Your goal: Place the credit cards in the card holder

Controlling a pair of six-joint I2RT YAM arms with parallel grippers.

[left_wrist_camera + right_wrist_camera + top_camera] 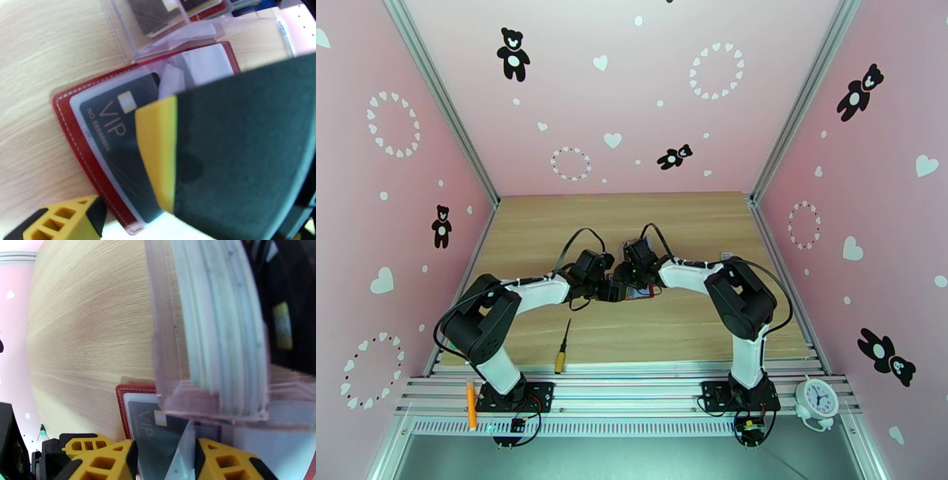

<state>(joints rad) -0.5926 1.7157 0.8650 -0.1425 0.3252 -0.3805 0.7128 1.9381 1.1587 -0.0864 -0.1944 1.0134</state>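
The dark red card holder [79, 138] lies open on the wood, with a black credit card [114, 130] marked VIP under its clear pocket. My left gripper [122, 165] is open, one broad finger over the card and the other at the lower left. The right gripper [166, 455] is also open just above the card holder [134, 392], and a thin pale flap stands between its fingers. The VIP card [150, 425] shows there too. From above, both grippers meet mid-table, left [610, 290] and right [636, 280], over the card holder [643, 293].
A clear plastic slotted rack [166, 43] holding more cards stands right behind the card holder and looms close in the right wrist view [209, 358]. Near the front edge lie a yellow-handled screwdriver [562, 347] and an orange pen [471, 403], with a white clock [816, 397] at the front right.
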